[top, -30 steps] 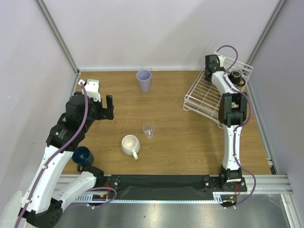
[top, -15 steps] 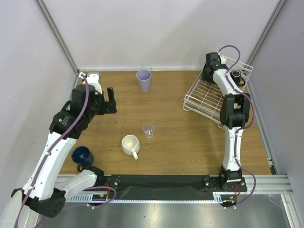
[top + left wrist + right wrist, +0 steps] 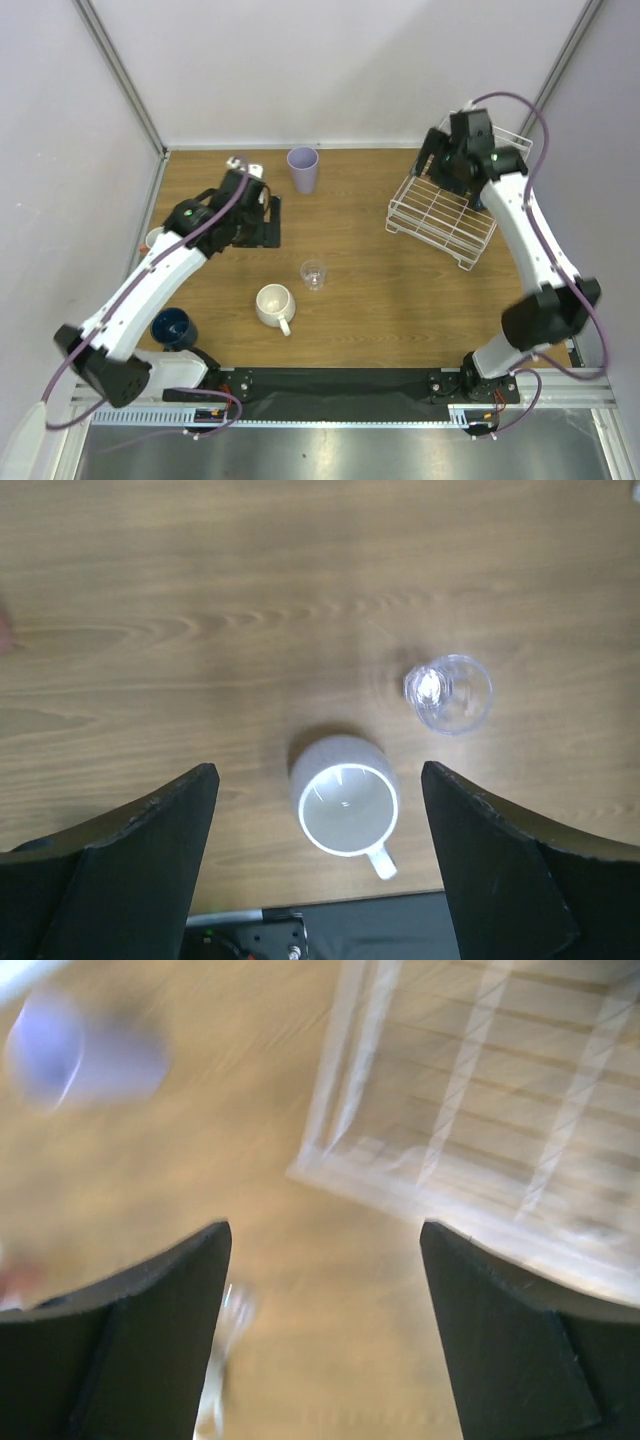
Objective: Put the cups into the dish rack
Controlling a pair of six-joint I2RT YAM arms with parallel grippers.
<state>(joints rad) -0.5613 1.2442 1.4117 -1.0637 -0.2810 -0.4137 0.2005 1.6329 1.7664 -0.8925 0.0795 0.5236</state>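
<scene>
One wood-grain table (image 3: 370, 300), dish rack (image 3: 435, 210), pale grey walls (image 3: 330, 70)

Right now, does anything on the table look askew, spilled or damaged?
Only the dish rack, far right: it sits at an angle to the table's edges. The cream mug, clear glass and lavender tumbler stand upright; nothing is spilled.

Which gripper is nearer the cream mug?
Left. Left gripper hovers just beyond the cream mug; right gripper is far off, at the rack.
</scene>
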